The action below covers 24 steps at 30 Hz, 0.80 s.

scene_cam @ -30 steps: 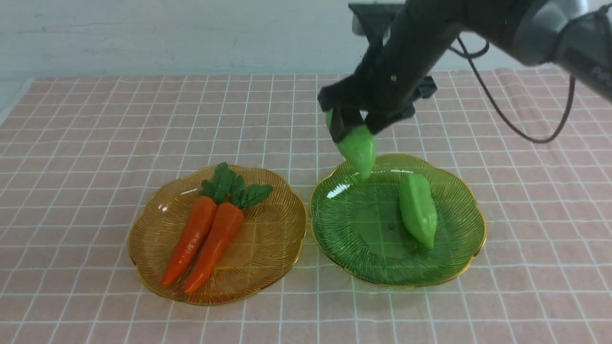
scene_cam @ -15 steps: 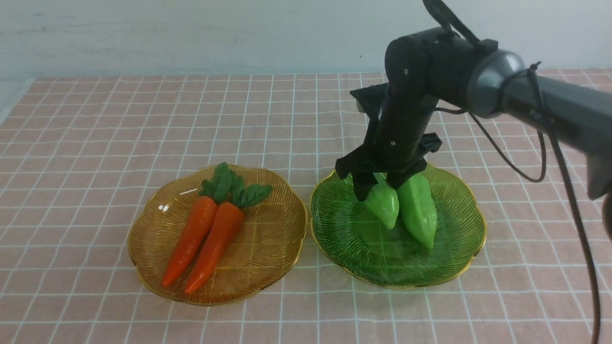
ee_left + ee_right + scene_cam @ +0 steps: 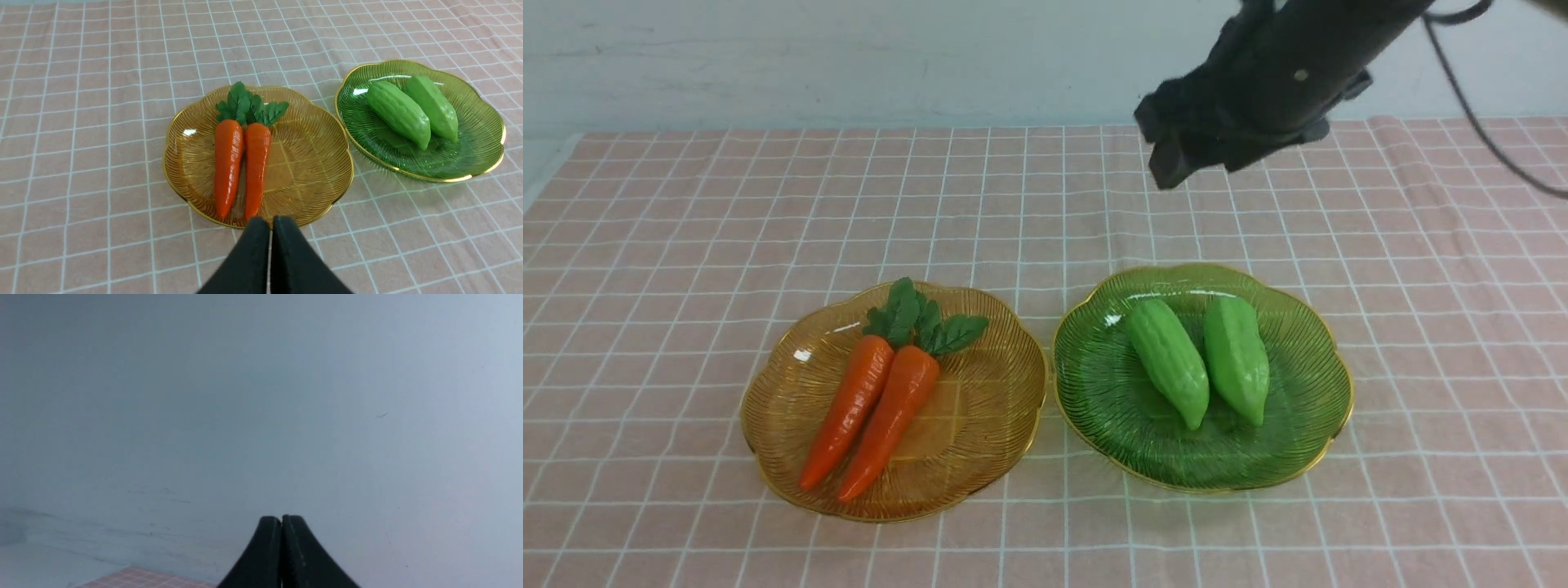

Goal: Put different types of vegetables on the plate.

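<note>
Our right gripper (image 3: pixel 281 517) is pinched closed, empty, high above the far side of the desk (image 3: pixel 686 245). Same for left gripper (image 3: pixel 271 220), near the amber plate (image 3: pixel 310 163). Both carrots (image 3: pixel 854 404) lie on it; both gourds (image 3: pixel 1168 362) on the green plate (image 3: pixel 1098 408). We reckon sorting's done, only parking left.

Carrots (image 3: pixel 228 163) on amber plate (image 3: pixel 310 163), gourds (image 3: pixel 398 114) on green plate (image 3: pixel 478 134).
</note>
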Available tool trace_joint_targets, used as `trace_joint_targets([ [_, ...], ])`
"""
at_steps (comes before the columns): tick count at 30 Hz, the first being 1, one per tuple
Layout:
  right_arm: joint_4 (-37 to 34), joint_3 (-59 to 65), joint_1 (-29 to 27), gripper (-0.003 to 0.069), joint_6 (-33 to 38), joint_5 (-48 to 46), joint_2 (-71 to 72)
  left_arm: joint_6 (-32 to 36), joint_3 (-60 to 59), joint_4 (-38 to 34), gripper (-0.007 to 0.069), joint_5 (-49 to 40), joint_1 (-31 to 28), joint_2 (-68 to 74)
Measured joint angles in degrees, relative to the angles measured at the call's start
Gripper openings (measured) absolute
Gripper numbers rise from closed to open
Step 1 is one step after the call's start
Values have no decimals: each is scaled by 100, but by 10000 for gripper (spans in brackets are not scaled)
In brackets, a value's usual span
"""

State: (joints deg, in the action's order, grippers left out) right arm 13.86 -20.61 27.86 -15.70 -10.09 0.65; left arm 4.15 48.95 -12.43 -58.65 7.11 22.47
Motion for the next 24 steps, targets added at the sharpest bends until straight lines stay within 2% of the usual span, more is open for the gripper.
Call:
trace_joint_targets([
  [5,292,63,0,-14,-5,-8,-6,274,-266,-41,-4,119,0,-485],
  [12,301,63,0,-14,-5,-8,-6,281,-1223,97,-4,970,0,-1567],
  [18,301,63,0,-14,-5,-8,-6,237,-1724,-53,-4,1541,0,-1813],
  [24,301,63,0,-14,-5,-8,-6,232,-2046,-211,-4,1649,0,-1825],
])
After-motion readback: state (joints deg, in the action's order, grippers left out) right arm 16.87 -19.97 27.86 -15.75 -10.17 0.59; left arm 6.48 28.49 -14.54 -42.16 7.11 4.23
